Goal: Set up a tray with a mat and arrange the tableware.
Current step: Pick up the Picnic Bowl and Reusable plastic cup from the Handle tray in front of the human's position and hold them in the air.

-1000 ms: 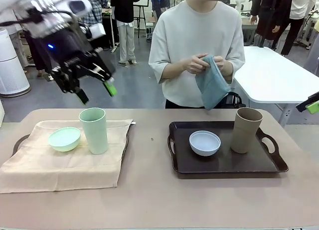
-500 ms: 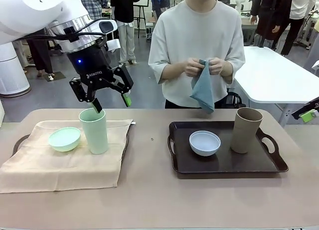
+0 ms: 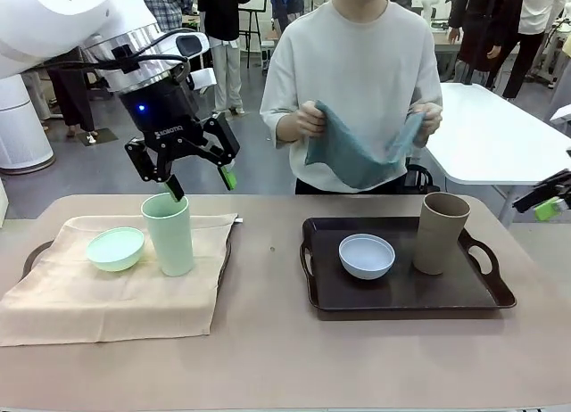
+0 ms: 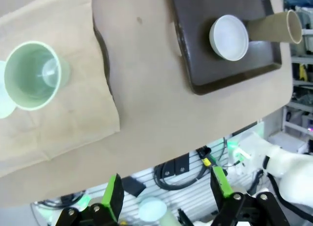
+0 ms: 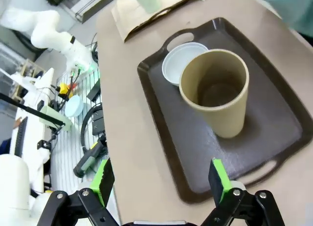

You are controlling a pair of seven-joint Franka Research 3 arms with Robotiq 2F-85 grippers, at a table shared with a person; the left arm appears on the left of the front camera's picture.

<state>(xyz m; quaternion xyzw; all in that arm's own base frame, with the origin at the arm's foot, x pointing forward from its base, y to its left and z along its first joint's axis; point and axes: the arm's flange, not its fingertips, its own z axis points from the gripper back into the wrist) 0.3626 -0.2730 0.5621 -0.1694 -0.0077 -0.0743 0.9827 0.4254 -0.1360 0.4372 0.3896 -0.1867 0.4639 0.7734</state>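
Dark tray (image 3: 401, 300) holds an empty white bowl (image 3: 367, 256) and tan-brown cup (image 3: 441, 233); pale green bowl (image 3: 115, 249) and cup (image 3: 168, 234) sit empty on the beige mat (image 3: 116, 296). Left gripper (image 3: 202, 185) hangs near that cup, jaws apart; right gripper (image 5: 160, 182) is likewise spread.

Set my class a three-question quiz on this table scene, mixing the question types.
1. True or false: the pale green cup and the pale green bowl both stand on the beige mat.
2. The person holds: A) a blue-grey cloth; B) a plate; C) a spoon.
3. Which two items stand on the dark tray?
Key: 1 true; 2 A; 3 the white bowl and the tan cup.
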